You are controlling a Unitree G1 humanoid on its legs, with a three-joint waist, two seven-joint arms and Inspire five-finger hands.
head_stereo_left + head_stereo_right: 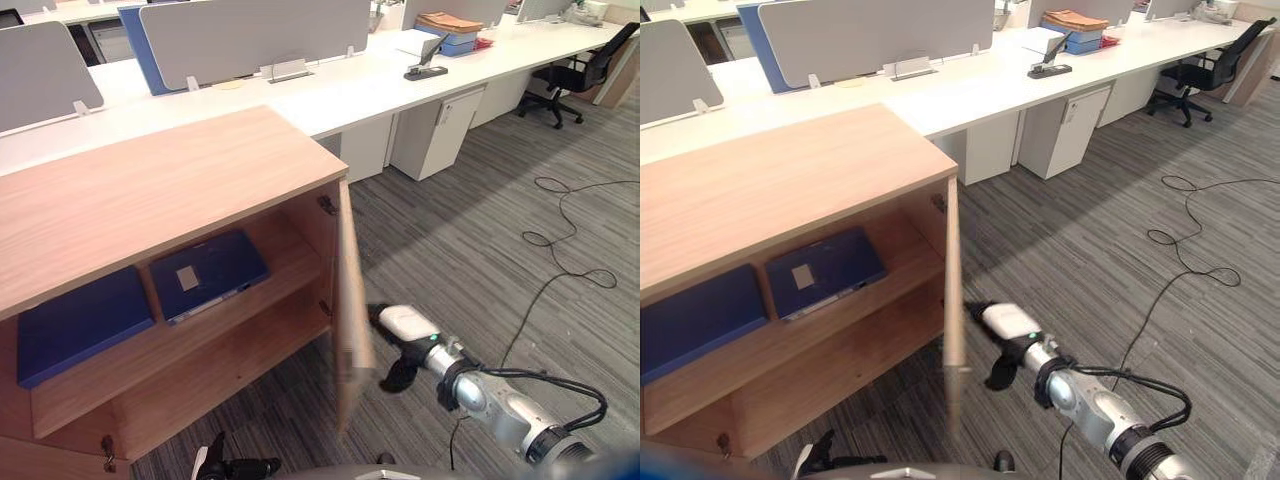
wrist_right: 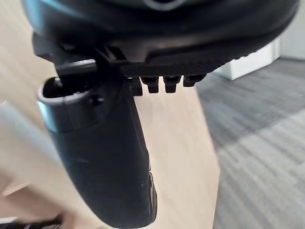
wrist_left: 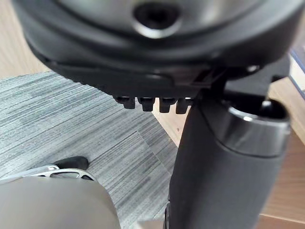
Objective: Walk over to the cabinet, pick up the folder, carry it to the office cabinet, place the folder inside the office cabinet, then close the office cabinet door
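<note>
The right robot hand [image 1: 405, 325] reaches with straight, loosely spread fingers [image 1: 976, 308] at the outer face of the door [image 1: 953, 280]. I cannot tell whether they touch it. The thumb hangs below. The door stands out from the office cabinet [image 1: 150, 185], seen almost edge-on. On the upper shelf [image 1: 255, 300] inside lies the blue folder [image 1: 210, 270], flat and a little askew. It bears a pale label [image 1: 187, 279] with no legible writing. A second blue folder [image 1: 80, 322] lies just beside it. The left robot hand [image 1: 240, 467] hangs low above the carpet [image 1: 470, 250]; it is spread. Behind the cabinet runs a white table [image 1: 350, 85].
</note>
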